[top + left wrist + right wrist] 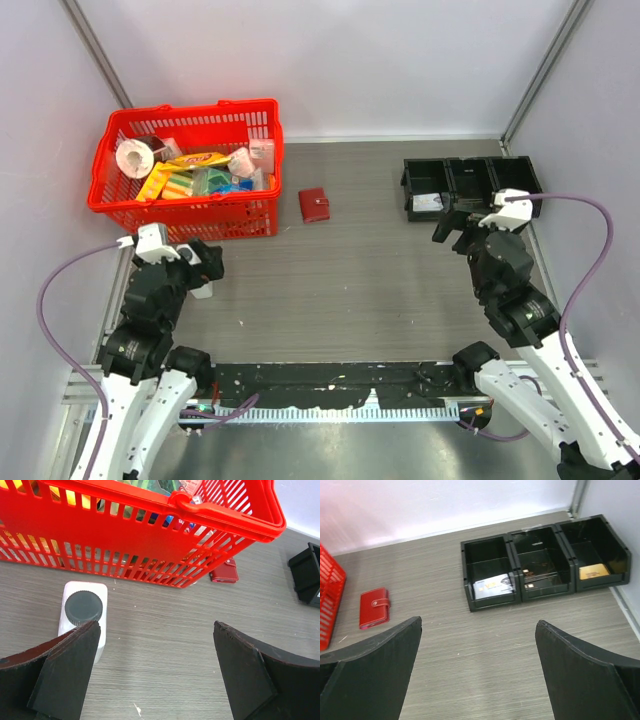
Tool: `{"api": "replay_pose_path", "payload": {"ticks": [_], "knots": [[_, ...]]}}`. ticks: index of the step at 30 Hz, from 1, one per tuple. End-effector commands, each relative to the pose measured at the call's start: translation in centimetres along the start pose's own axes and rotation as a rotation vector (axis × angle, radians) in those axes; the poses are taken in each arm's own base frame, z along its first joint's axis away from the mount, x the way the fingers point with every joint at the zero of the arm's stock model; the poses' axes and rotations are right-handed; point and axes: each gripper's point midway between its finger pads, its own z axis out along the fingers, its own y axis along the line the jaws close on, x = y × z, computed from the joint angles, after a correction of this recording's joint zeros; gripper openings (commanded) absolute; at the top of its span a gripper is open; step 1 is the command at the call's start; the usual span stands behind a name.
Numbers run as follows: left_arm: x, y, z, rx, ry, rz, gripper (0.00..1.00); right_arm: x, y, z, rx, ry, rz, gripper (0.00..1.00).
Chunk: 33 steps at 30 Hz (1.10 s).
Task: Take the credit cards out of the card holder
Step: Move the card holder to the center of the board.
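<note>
The grey table (350, 300) carries a red basket (258, 104) at the far left, full of goods, and a row of three black bins (470, 166) at the far right. Between them is a wide bare strip.

The left gripper (205, 262) hangs just in front of the basket with its fingers wide apart and nothing between them. A white bottle (82, 610) with a black cap stands beside its left finger. The right gripper (452, 228) is also spread wide and holds nothing. It hangs just in front of the bins.

The card holder (314, 204) lies flat and closed on the bare strip, just right of the basket's right side. Its snap tab is fastened, so the credit cards are hidden. Its long axis runs about near to far.

From the left gripper it lies far and to the right; from the right gripper, to the left. Both seem about equally near. I judge the right side freer, because the basket crowds the left side.
</note>
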Motion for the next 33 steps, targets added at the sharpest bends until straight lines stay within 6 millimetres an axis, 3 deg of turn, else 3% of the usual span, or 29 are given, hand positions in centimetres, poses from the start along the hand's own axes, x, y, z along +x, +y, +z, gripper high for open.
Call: {"api": "replay_pose_path", "payload": {"ticks": [1, 11, 17, 18, 19, 20, 22, 23, 28, 33], "knots": [[-1.8, -0.9, -0.1, 0.034, -0.063, -0.033, 1.0, 0.1, 3.1, 0.9, -0.136, 0.017, 0.002, 1.0], [-2.0, 0.0, -0.9, 0.022, -0.13, -0.044, 1.0, 4.4, 9.9, 4.6, -0.311, 0.226, 0.089, 1.0], [-0.2, -1.4, -0.6, 0.095, -0.047, -0.072, 1.0, 5.7, 16.6, 6.9, -0.527, 0.294, 0.203, 0.99], [0.0, -1.5, -0.5, 0.097, -0.038, -0.075, 1.0, 6.5, 17.6, 8.1, -0.531, 0.312, 0.231, 0.99], [0.2, -1.6, -0.4, 0.102, -0.029, -0.077, 1.0, 8.7, 18.4, 9.1, -0.529, 0.373, 0.226, 0.99], [0.2, -1.8, -0.5, 0.109, -0.025, -0.076, 1.0, 8.4, 19.4, 9.7, -0.54, 0.374, 0.245, 0.98], [0.3, -1.9, -0.5, 0.115, -0.016, -0.078, 1.0, 10.6, 20.9, 11.3, -0.534, 0.439, 0.251, 0.93], [0.4, -2.0, -0.5, 0.12, -0.014, -0.074, 1.0, 12.9, 21.5, 12.1, -0.53, 0.491, 0.245, 0.9], [1.0, -1.9, -0.8, 0.131, -0.003, -0.065, 1.0, 15.5, 24.5, 15.1, -0.529, 0.52, 0.295, 0.83], [0.9, -1.8, -1.1, 0.14, -0.028, -0.089, 1.0, 19.5, 26.9, 17.2, -0.528, 0.583, 0.328, 0.71]]}}
